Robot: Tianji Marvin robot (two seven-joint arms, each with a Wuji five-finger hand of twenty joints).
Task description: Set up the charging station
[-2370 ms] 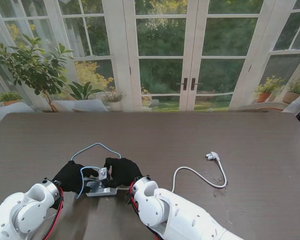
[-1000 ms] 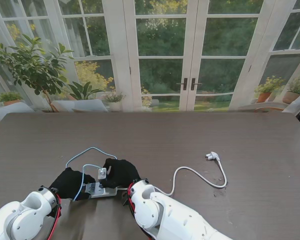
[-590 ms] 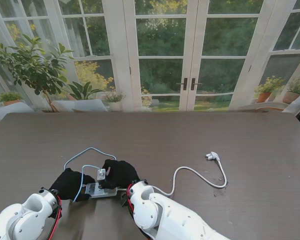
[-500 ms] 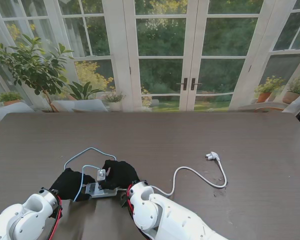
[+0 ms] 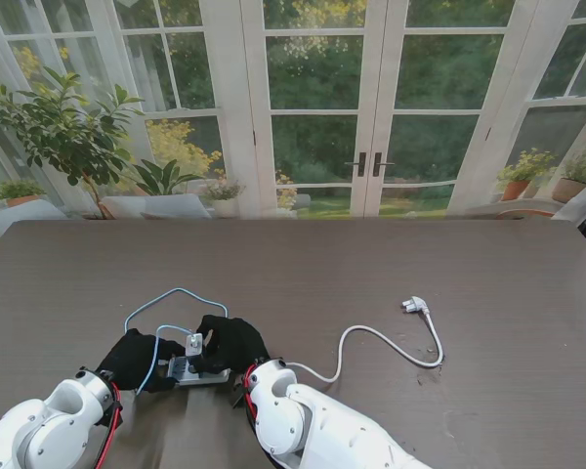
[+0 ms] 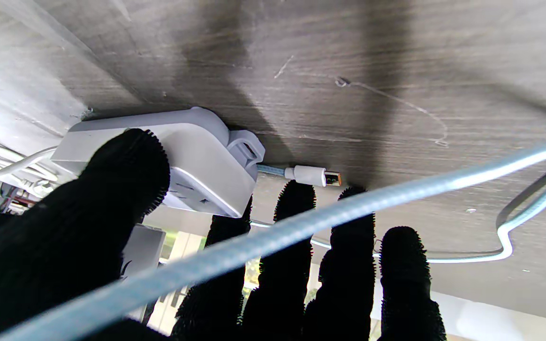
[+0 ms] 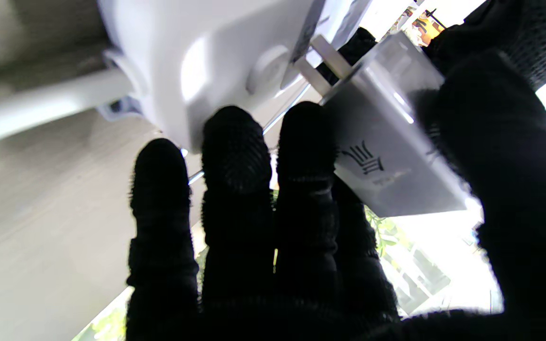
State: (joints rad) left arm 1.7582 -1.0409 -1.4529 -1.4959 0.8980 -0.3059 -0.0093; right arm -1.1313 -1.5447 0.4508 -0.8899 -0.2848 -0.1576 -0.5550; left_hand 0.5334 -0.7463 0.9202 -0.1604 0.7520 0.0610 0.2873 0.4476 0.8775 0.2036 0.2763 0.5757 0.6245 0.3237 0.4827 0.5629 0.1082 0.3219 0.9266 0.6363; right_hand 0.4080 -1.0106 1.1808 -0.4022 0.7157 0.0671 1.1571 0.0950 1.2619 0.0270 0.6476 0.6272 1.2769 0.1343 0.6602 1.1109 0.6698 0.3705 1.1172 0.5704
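A white power strip (image 5: 199, 370) lies on the dark table near me, also seen close up in the left wrist view (image 6: 197, 156). My left hand (image 5: 137, 359) steadies the strip, thumb (image 6: 112, 189) pressed on its face and fingers stretched past its end. My right hand (image 5: 230, 342) is shut on a white charger adapter (image 5: 193, 344), pinched between thumb and fingers (image 7: 386, 156). The adapter's prongs (image 7: 320, 66) point at the strip's face (image 7: 197, 57), and whether they have entered a socket is hidden. A blue charging cable (image 5: 176, 291) loops beyond the hands, its USB connector (image 6: 311, 175) lying loose on the table.
The strip's white cord (image 5: 371, 337) curves off to the right and ends in a loose plug (image 5: 415, 306). The blue cable (image 6: 301, 227) drapes across my left hand. Glass doors and potted plants stand beyond the table's far edge.
Both hands and the adapter have shifted slightly left and nearer to me. The adapter sits lower against the strip. The blue cable loop has slid left.
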